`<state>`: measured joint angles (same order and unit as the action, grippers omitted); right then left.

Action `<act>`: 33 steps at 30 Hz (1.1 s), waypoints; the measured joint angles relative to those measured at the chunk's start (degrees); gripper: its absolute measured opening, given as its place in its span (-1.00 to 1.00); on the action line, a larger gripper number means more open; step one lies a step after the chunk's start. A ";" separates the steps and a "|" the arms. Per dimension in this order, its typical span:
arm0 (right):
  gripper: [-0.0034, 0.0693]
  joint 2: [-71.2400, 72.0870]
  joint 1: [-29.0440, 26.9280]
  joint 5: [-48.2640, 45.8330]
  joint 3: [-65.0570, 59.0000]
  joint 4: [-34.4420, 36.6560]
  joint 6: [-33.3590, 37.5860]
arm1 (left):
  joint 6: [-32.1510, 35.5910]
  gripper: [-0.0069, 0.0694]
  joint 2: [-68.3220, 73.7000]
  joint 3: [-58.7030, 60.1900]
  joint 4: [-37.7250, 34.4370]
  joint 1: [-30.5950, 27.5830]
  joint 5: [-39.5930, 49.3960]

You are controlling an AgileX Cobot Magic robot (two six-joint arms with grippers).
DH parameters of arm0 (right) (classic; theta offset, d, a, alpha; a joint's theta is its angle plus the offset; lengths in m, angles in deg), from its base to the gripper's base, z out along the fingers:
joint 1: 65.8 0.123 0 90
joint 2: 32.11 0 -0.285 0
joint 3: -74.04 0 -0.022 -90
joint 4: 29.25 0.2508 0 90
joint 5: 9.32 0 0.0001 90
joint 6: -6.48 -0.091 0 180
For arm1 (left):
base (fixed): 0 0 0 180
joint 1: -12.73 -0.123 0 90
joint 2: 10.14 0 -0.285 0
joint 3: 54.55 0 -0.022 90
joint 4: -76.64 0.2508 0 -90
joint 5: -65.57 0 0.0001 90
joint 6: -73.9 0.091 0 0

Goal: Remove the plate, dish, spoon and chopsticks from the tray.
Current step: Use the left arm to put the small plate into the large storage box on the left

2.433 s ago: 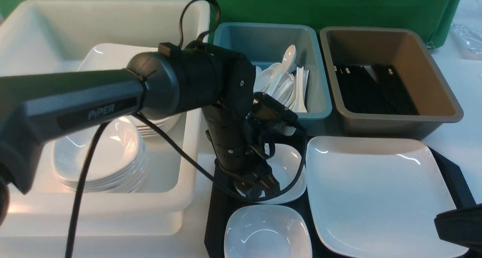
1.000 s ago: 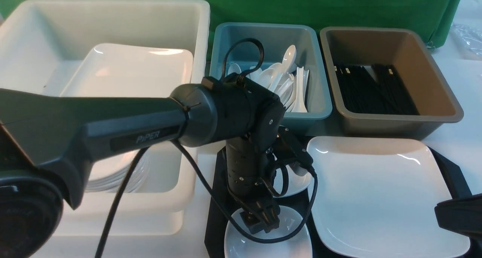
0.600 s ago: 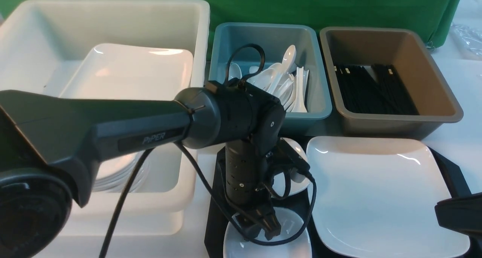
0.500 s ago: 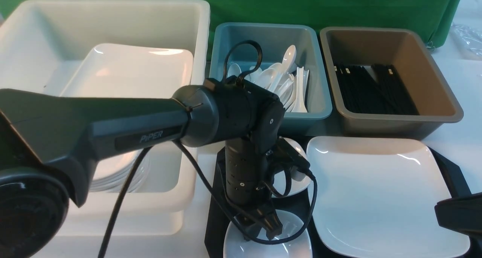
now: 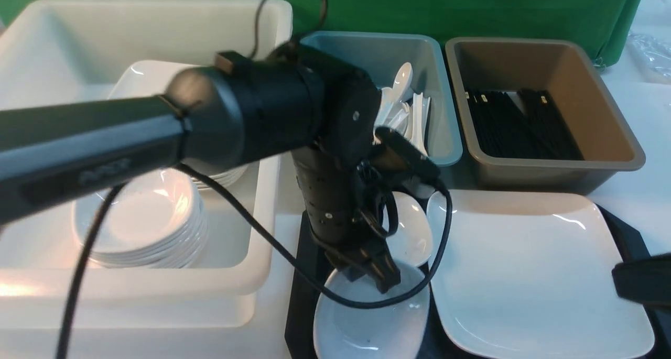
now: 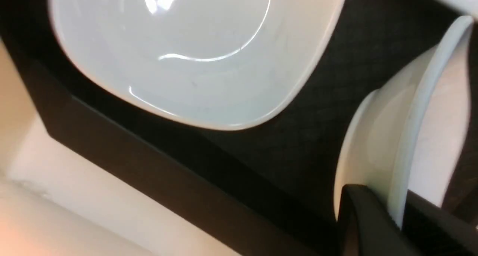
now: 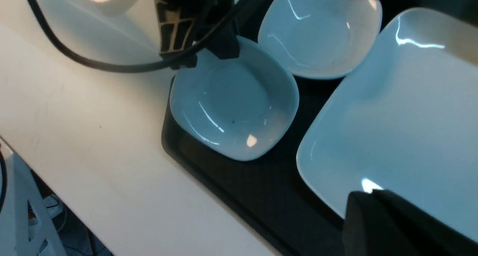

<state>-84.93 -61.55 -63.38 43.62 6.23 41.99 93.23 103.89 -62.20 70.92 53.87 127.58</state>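
Take the dish (image 7: 233,99) as a dial with the second dish (image 7: 319,31) at twelve. The left pincer (image 7: 224,50) is clamped on its rim at about eleven, with a black cable (image 7: 112,63) looping away, and the plate (image 7: 392,110) lies just beside it at about three. All three sit over the black tray (image 7: 242,196), whose rim meets the pale bench (image 7: 74,144) from six round to nine, and the right pincer (image 7: 373,218) shows as a blurred black tip over the plate's edge at about four.

Lab test bench, green cloth (image 5: 472,8) across the top, white table (image 5: 646,204), white bin (image 5: 131,34), teal bin (image 5: 367,60), brown bin (image 5: 513,65), all holding sorted tableware
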 joint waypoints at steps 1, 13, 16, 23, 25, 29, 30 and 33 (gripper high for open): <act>-0.81 0.00 0.00 -0.14 0.83 0.00 0.00 | 0.00 -0.77 -0.57 0.00 -0.39 0.00 0.00; -0.83 -0.19 0.00 -5.54 5.15 0.16 3.23 | -3.83 -0.77 -5.41 -1.12 -4.68 -0.83 0.47; -0.84 -1.30 0.00 -6.11 6.40 0.16 4.58 | -4.34 -0.77 -7.98 -3.63 -10.55 -4.18 0.65; -0.84 -8.55 6.91 -6.74 15.17 1.05 3.31 | -3.34 -0.77 -15.44 -6.35 -20.44 -19.20 0.92; -0.84 -11.33 11.86 -6.29 18.19 0.79 2.48 | -2.09 -0.77 -17.62 -6.20 -22.65 -25.59 2.12; -0.84 -17.94 25.27 -2.43 23.40 -7.03 -4.02 | 1.17 -0.77 -21.67 -2.85 -28.83 -39.39 3.48; -0.84 -19.35 27.98 -1.59 24.81 -10.05 -6.06 | 1.86 -0.77 -22.51 -1.07 -30.40 -42.35 3.12; -0.84 -24.18 36.48 -0.54 28.44 -21.47 -13.98 | 4.00 -0.77 -25.33 5.64 -35.19 -52.25 1.90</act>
<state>-109.11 -25.07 -63.92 72.06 -15.23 28.02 97.23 78.56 -56.57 35.72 1.62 129.48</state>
